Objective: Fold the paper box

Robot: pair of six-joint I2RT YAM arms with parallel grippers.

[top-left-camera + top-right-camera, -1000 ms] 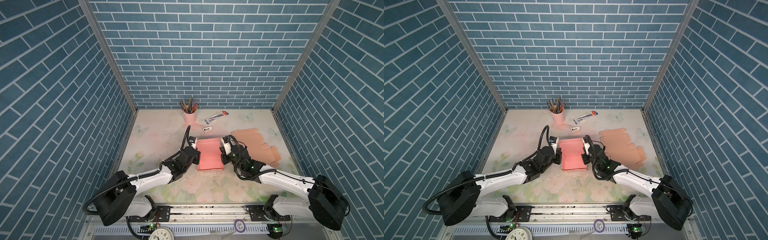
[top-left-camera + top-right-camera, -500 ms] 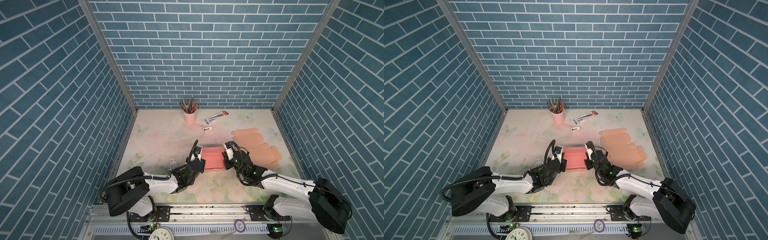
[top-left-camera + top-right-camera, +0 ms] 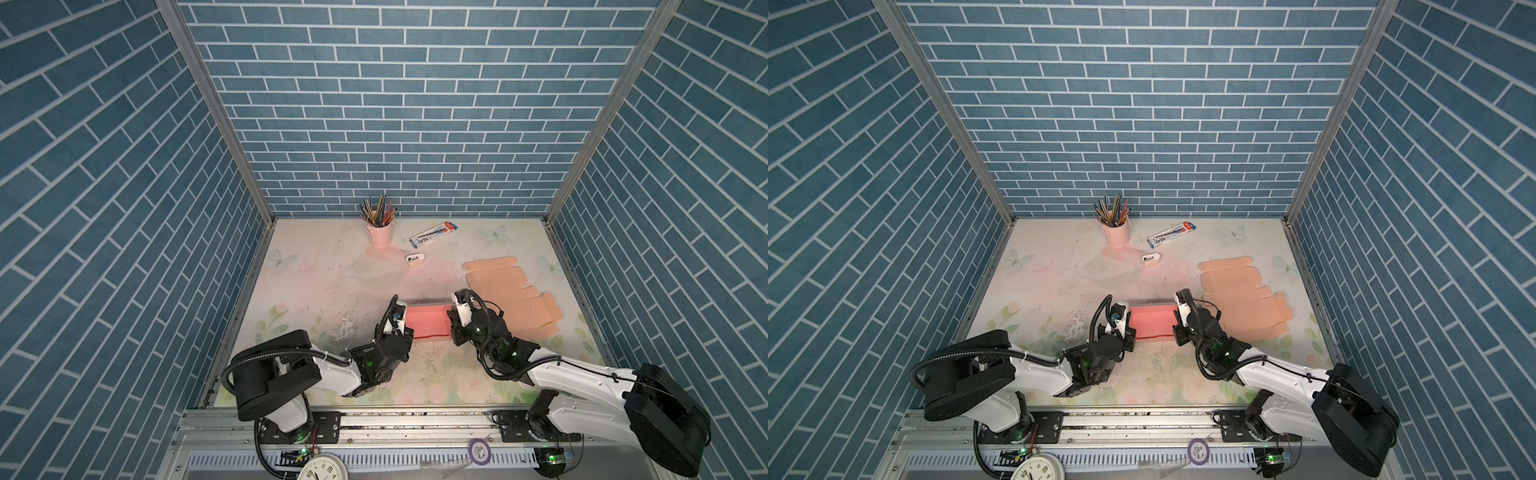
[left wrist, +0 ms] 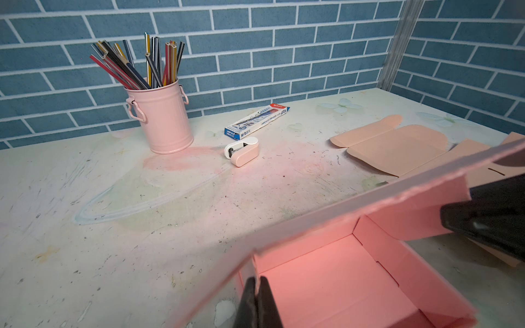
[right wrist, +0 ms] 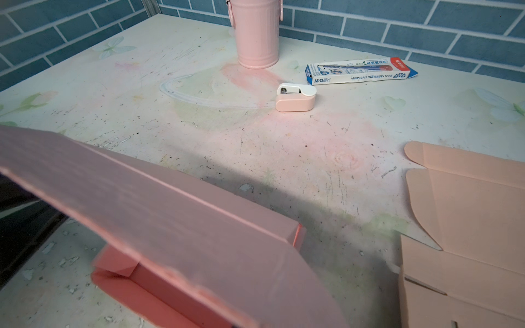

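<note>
While both arms meet at the near middle of the bench, the count stays short: one pink paper box, one pink pencil cup holding a bunch of pencils too crowded to number, one blue-and-white pencil carton, one small white-and-pink device, and an overlapping spread of flat peach blanks whose number cannot be made out.

The box sits between the two grippers, with the blanks just to its right. Its tray rests on the bench and its lid panel is raised, tilting over the open tray in both wrist views.

The left gripper is at the box's left end. In the left wrist view its fingers are pressed together on the end wall, so the jaws are clamped on the box. The right gripper is at the right end. The lid hides its jaws, and whether they are apart or together cannot be told.

A second ago the lid lay flat toward the far wall, so the box made a long pink shape in both top views. Now only a short strip shows. The left arm has folded tighter and its gripper has come nearer the front rail. The cup, carton and device have not moved.
</note>
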